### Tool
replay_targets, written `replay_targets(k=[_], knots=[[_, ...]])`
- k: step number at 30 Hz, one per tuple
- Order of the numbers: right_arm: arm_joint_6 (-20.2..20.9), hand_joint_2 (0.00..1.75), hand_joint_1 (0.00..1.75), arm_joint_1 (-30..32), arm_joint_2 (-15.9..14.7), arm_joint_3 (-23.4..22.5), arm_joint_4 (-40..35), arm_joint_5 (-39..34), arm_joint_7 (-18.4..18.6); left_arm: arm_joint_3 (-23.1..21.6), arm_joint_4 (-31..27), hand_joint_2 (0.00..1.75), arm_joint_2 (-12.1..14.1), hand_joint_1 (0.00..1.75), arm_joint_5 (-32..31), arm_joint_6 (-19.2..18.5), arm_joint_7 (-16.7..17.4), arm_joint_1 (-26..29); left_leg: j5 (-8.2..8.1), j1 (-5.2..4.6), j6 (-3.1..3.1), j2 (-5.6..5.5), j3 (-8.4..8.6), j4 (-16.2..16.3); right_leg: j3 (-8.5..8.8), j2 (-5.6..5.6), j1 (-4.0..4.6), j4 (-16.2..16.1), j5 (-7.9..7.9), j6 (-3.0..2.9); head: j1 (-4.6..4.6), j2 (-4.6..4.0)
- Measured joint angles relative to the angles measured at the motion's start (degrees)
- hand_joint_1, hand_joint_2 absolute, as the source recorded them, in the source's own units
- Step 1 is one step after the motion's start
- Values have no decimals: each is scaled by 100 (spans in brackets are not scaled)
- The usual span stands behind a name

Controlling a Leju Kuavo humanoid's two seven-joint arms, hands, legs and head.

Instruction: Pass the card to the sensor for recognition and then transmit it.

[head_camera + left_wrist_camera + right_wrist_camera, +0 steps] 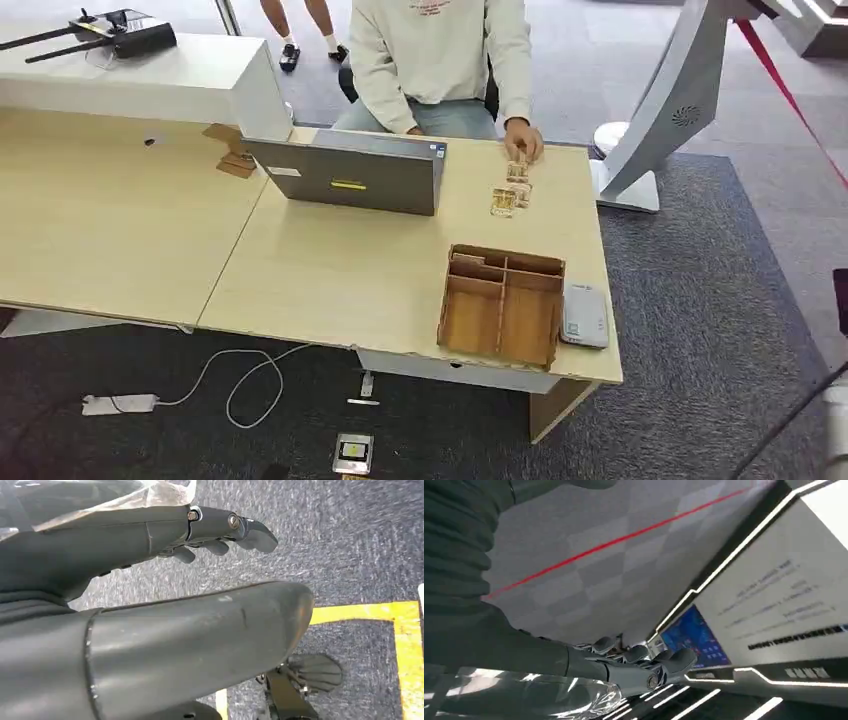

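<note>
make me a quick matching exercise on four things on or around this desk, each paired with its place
Things:
1. grey laptop
2. wooden divided tray
3. white card reader
4. white power strip

Places:
A. on the carpet below the desk
B. at the desk's right front edge, just right of the tray
C. mid-desk, in front of the seated person
D. near the desk's front right corner

Pairs: 1-C, 2-D, 3-B, 4-A

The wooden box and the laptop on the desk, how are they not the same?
The wooden box is light brown, open on top and split into compartments; the laptop is dark grey, its lid raised with its back toward the camera. The wooden box sits at the desk's near edge, beside a small white device; the laptop stands farther back, in front of the seated person. Both rest on the same desk.
</note>
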Motion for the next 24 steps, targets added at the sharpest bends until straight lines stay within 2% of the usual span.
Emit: replay_targets(k=[3,6,14,21,24], knots=[[0,175,0,365,88,-385,275,247,184,72,0,0,-26,0,48,-9,-79,27,0,3,0,2,-1,0,1,0,4,0,-2,-3,2,0],[0,175,0,652,186,-576,408,375,201,100,0,0,-46,0,48,-9,-107,32,0,2,0,1,0,-1,0,0,2,1,-2,-3,0,0],[0,175,0,890,398,-1047,859,636,306,188,0,0,-79,0,30,20,-98,39,1,3,-1,3,1,-1,1,1,3,1,-2,-3,2,0],[208,175,0,977,536,-1070,1132,745,1075,190,0,0,-103,0,33,37,-30,37,1,2,-1,3,0,-1,1,0,1,2,-2,-3,0,0],[474,175,0,1014,588,-1070,1289,723,1392,192,0,0,-109,0,33,37,-17,35,1,3,-1,3,1,-1,1,1,4,1,-2,-3,2,0]])
